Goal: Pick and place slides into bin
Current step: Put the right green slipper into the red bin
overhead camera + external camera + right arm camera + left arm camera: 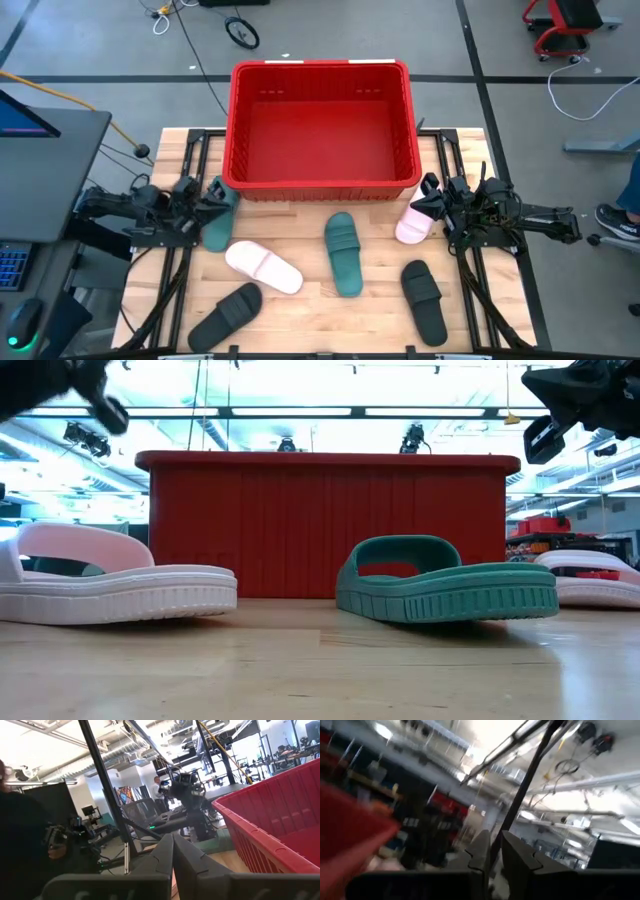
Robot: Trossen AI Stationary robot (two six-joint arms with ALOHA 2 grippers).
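The red bin [322, 185] [330, 525] stands at the table's far middle. Six slides lie soles down on the wood: a dark green one [217, 222] at the left, a pink [263, 268] [110, 585], a black [225, 316], a green [343, 254] [445, 588], a black [424, 301] and a pink [414, 224] [595, 575]. My left gripper [208, 194] [495, 857] hovers over the left green slide, tipped upward, a narrow gap between its fingers and nothing in it. My right gripper [432, 193] [173, 855] is shut and empty above the right pink slide.
Black frame rails [170, 290] run along both table sides under the arms. A monitor stand [45, 150] sits off the left edge. Bare wood [330, 325] lies between the slides near the front edge. A person [159, 787] stands far off in the room.
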